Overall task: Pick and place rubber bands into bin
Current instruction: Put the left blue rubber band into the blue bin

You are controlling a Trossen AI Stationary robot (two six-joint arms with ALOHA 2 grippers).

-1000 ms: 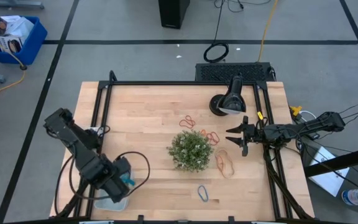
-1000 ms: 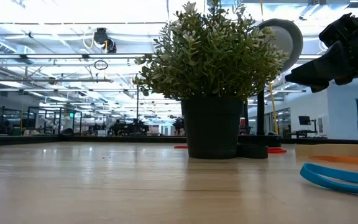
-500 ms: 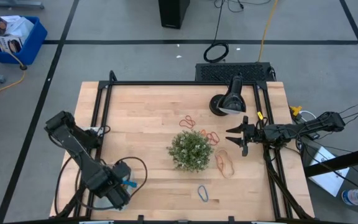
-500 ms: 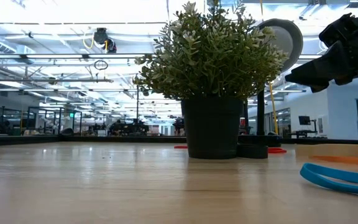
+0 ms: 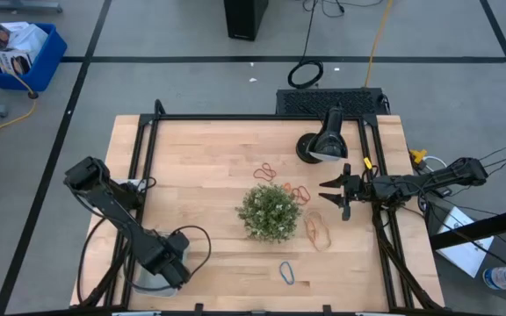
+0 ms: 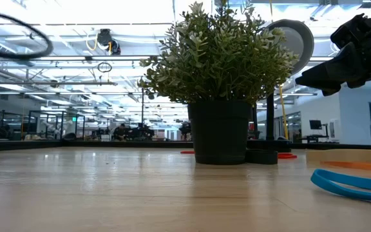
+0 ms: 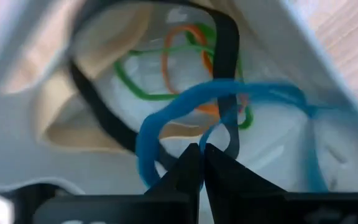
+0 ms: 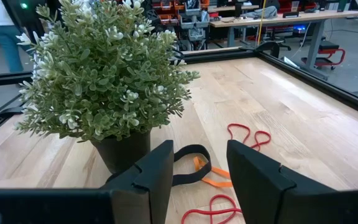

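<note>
My left gripper (image 7: pixel 199 151) points down into the pale bin (image 5: pixel 150 283) at the table's near left corner and is shut on a blue rubber band (image 7: pixel 166 118). Green, orange, tan and black rubber bands (image 7: pixel 185 68) lie on the bin's floor (image 7: pixel 278 149). My right gripper (image 5: pixel 334 195) hovers level and open at the right, pointing at the plant (image 5: pixel 271 211). Loose rubber bands lie on the table around the plant: red (image 5: pixel 301 193), tan and orange (image 5: pixel 317 230), blue (image 5: pixel 286 273). My left gripper pinches a small fold of the blue band (image 7: pixel 212 133) between its two fingertips, coming from above and pointing down. The rest of the band spreads slack in a wide loop (image 7: pixel 146 146) over the other bands on the bin's floor.
A black lamp (image 5: pixel 323 145) stands behind the plant at the far right. A black frame rail (image 5: pixel 143 167) runs along the table's left side and another (image 5: pixel 378 237) along its right. Bare wood lies between the bin and the plant.
My left gripper has come down toward the bin at the table's near left corner, carrying the blue band with it. A dark cable loop of that arm has come into the low view's upper left. My right arm has kept still.
</note>
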